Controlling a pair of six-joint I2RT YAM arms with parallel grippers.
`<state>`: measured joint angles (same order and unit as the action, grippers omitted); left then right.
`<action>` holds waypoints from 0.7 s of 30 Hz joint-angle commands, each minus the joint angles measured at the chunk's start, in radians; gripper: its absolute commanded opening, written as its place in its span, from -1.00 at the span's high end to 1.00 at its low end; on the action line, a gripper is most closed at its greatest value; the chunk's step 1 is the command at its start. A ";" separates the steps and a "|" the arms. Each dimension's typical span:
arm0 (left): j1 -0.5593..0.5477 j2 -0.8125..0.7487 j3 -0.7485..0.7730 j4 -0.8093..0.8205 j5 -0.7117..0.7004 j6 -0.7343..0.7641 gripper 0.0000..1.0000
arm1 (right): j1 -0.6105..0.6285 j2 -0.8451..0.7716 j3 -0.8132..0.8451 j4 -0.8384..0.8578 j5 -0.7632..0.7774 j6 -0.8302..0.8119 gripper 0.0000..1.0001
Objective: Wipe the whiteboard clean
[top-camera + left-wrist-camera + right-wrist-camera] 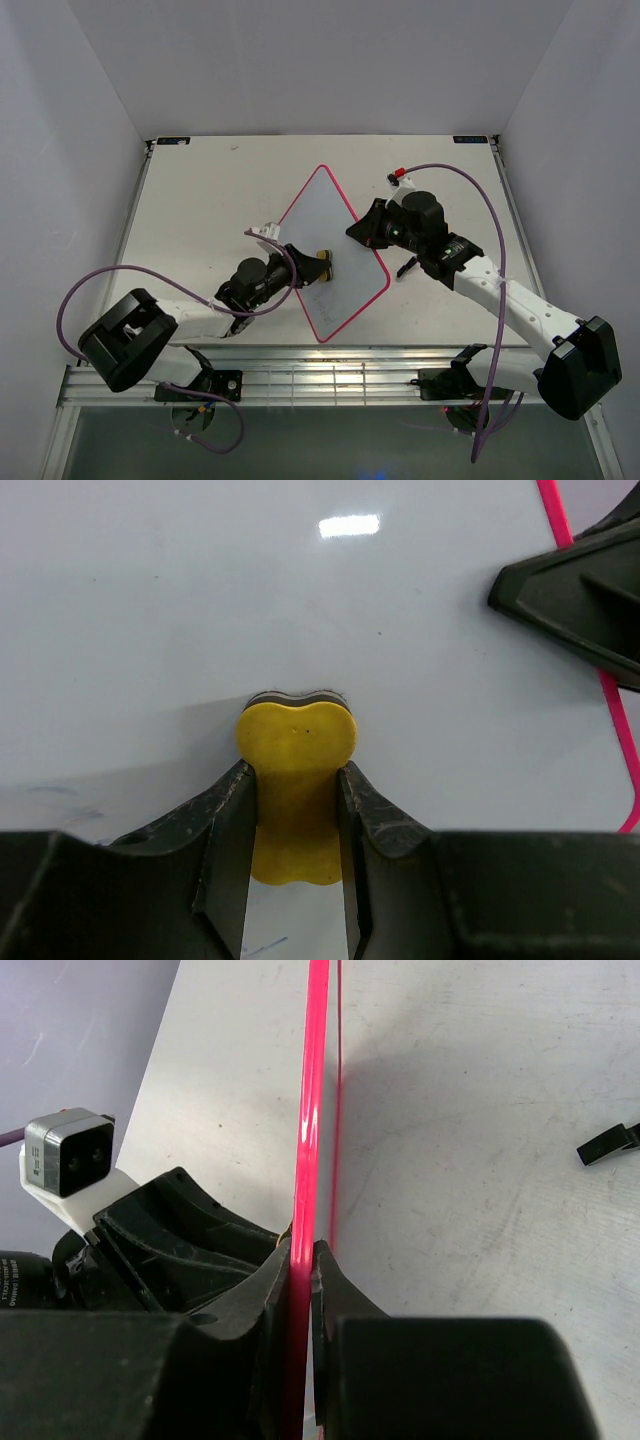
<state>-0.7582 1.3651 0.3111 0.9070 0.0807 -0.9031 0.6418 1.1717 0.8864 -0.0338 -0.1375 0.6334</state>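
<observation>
The whiteboard [330, 245], glossy white with a thin pink-red frame, is held up off the table by my right gripper, turned like a diamond. My left gripper [312, 268] is shut on the small yellow eraser [296, 790], whose far end presses on the board's white face [300, 600]. Faint blue marks show on the board near my left fingers [385, 825]. My right gripper [356, 231] is shut on the board's right edge; in the right wrist view the pink frame [312, 1110] runs straight between the fingertips [327, 1275].
A small black piece [608, 1144] lies loose on the table right of the board, also seen from above as a black piece [405, 266]. The right arm's purple cable [480, 190] arcs over the table's right side. White walls stand close around the table [200, 200].
</observation>
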 commanded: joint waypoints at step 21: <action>0.044 0.115 -0.017 -0.029 0.005 0.004 1.00 | 0.053 -0.014 0.014 0.198 -0.197 0.088 0.84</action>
<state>-0.6067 1.5345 0.2680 0.9421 0.0082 -0.9161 0.6407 1.1706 0.8860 -0.0265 -0.1204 0.6437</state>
